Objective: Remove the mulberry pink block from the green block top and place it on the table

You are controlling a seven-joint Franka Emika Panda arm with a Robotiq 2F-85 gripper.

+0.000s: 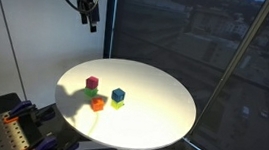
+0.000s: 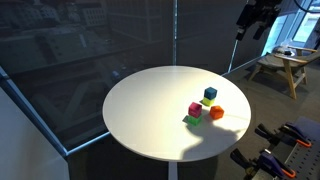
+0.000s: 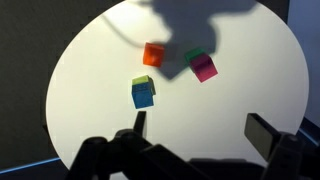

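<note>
Item: mulberry pink block [image 3: 205, 69]; small magenta cube; seated on top of the green block [image 3: 195, 57], of which only an edge shows from under it in the wrist view; the pair stands toward the middle of the round white tabletop [image 3: 90, 70]; both exterior views agree, pink above and green below.

Neighbours: orange cube [image 3: 153, 54], just beside the stack, contact not discernible; dark blue cube [image 3: 144, 97] resting on a lime-green block [image 3: 143, 84], a second pair, near but apart.

Gripper [image 3: 200, 128]: jaws spread wide, nothing between them; in both exterior views it hangs high over the tabletop, well apart from every block.

Step in hand, by judgement: the approach; no grasp made; pink block not yet lifted; task at its outset.

Next move calls for: descent over the stack; jaws centred on the pink block alone; closing at the height of the upper cube, so that the green one is neither caught nor dragged; jaw line turned to keep clear of the orange cube; then a straight lift and a set-down on a bare part of the tabletop.
</note>
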